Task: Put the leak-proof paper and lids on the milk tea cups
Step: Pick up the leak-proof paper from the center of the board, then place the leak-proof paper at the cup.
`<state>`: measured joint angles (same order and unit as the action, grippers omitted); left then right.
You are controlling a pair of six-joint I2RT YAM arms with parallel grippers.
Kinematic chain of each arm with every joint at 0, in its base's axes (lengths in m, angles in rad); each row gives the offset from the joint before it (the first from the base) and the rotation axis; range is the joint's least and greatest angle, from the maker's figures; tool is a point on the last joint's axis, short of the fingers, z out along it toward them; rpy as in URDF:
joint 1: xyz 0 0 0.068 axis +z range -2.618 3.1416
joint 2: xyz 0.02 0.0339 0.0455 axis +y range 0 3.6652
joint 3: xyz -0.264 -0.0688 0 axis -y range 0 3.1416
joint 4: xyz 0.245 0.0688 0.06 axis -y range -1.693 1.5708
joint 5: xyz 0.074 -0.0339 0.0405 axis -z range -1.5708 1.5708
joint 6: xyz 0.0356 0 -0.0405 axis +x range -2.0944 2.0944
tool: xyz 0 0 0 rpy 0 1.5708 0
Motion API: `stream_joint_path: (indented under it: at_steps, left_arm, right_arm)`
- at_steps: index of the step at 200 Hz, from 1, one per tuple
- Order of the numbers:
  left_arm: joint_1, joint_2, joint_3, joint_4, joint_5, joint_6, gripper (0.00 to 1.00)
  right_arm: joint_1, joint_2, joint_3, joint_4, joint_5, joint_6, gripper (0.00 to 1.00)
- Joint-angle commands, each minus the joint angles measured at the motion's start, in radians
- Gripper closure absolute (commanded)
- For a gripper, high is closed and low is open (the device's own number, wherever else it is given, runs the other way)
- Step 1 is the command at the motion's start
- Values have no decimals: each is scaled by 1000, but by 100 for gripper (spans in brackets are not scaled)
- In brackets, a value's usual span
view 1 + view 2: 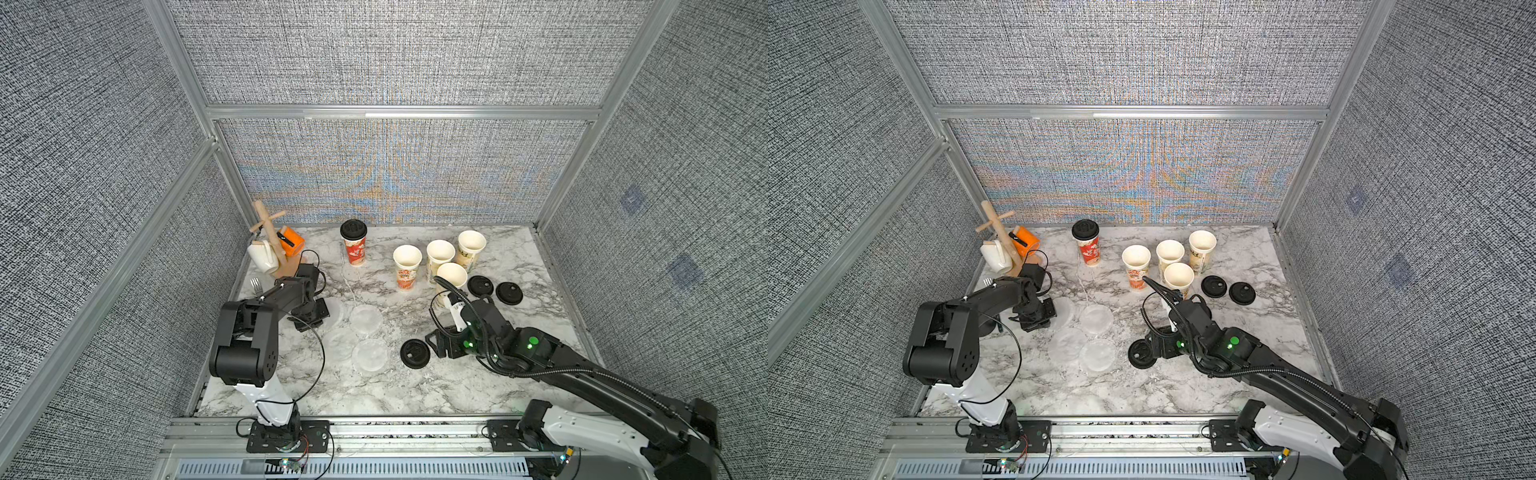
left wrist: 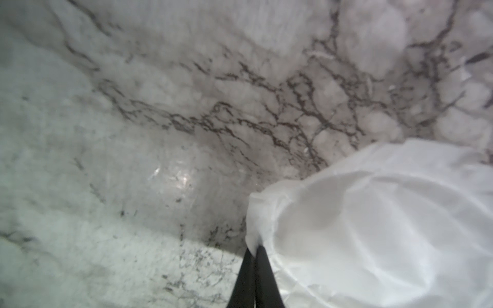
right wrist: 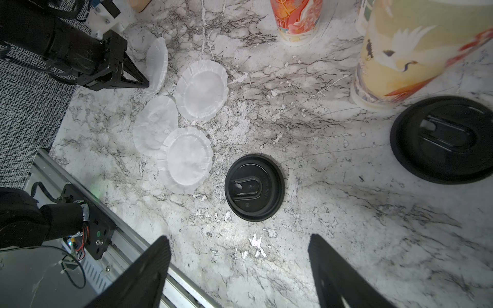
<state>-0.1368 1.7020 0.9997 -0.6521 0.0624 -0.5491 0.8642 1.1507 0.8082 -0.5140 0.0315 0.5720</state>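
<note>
Several leak-proof paper discs lie left of centre on the marble table [image 1: 415, 390]. My left gripper [image 2: 254, 248] is shut on the rim of the leftmost disc [image 2: 373, 226], whose edge stands tilted up [image 3: 157, 64]. The other three discs [image 1: 365, 319] [image 1: 340, 345] [image 1: 370, 355] lie flat beside it. Several open milk tea cups [image 1: 407, 266] [image 1: 439, 254] [image 1: 471, 246] [image 1: 452, 277] stand at the back right. A red cup [image 1: 354, 247] with a black lid stands further left. My right gripper [image 3: 237, 240] hangs open and empty above the table, near a black lid [image 3: 254, 186].
Two more black lids [image 1: 480, 286] [image 1: 509, 293] lie right of the cups. A wooden mug tree [image 1: 272, 245] with a white mug and an orange mug stands at the back left, with a fork [image 1: 256, 284] in front of it. An aluminium rail [image 1: 395, 432] runs along the table's front edge.
</note>
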Motion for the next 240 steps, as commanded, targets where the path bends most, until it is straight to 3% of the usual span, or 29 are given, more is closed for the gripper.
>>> stream_joint_path:
  at_steps: [1, 39, 76, 135, 158, 184, 223, 240]
  left_arm:
    - [0, -58, 29, -3, -23, -4, 100]
    - [-6, -202, 126, -76, -20, 9, 100]
    - [-32, -283, 205, -138, 62, 43, 100]
    - [-249, -345, 401, -137, 168, 135, 100]
    - [-297, -316, 517, -138, 211, 144, 100]
    - [-322, -238, 608, -83, 349, 134, 100]
    - [-334, -35, 726, 5, 507, 83, 100]
    - [-336, 56, 791, 2, 521, 80, 100]
  right_arm:
    - [1, -9, 10, 3, 31, 6, 16]
    - [-8, -29, 38, -18, 69, -4, 16]
    - [-29, -69, 34, -18, 93, -2, 16]
    - [-194, -184, 37, -58, 96, -3, 16]
    - [-275, -210, 39, -66, 68, -24, 16]
    - [-338, -218, 35, -68, 39, -47, 16]
    - [-387, -204, 24, -58, 7, -63, 16]
    - [-398, -198, 19, -53, -5, -68, 16]
